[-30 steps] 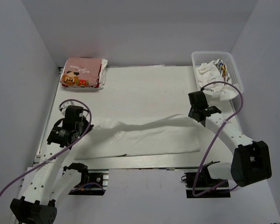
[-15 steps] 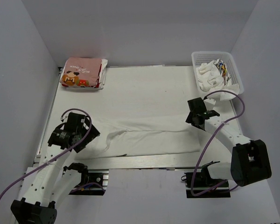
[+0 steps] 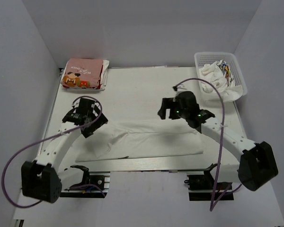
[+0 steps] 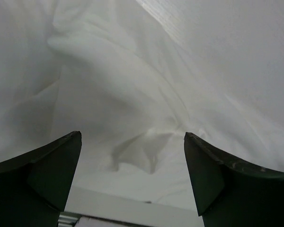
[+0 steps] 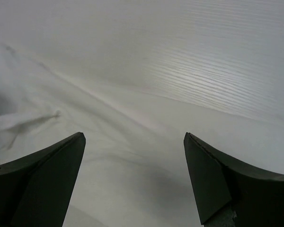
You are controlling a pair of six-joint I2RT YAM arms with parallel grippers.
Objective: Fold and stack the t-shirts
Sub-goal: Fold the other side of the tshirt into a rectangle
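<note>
The white t-shirt (image 3: 151, 139) lies as a long folded strip across the near half of the table, with a rumpled flap at its left end. The pink t-shirt (image 3: 83, 73), with its cartoon print, sits folded at the far left corner. My left gripper (image 3: 95, 126) hovers over the strip's left end, open, with only wrinkled white cloth (image 4: 132, 85) below its gap (image 4: 132, 134). My right gripper (image 3: 167, 113) hangs open above the strip's far edge near the middle, and flat cloth (image 5: 132, 156) shows between its fingers (image 5: 134, 134).
A white lattice basket (image 3: 236, 64) holding crumpled white cloths stands at the far right corner. The bare white table (image 3: 142, 90) stretches between the pink shirt and the basket. A metal rail (image 3: 146, 164) runs along the near table edge.
Both grippers opened and let go of the white t-shirt, whose raised edge dropped flat onto the strip. The left gripper then lowered a little; the right gripper swung left toward the middle.
</note>
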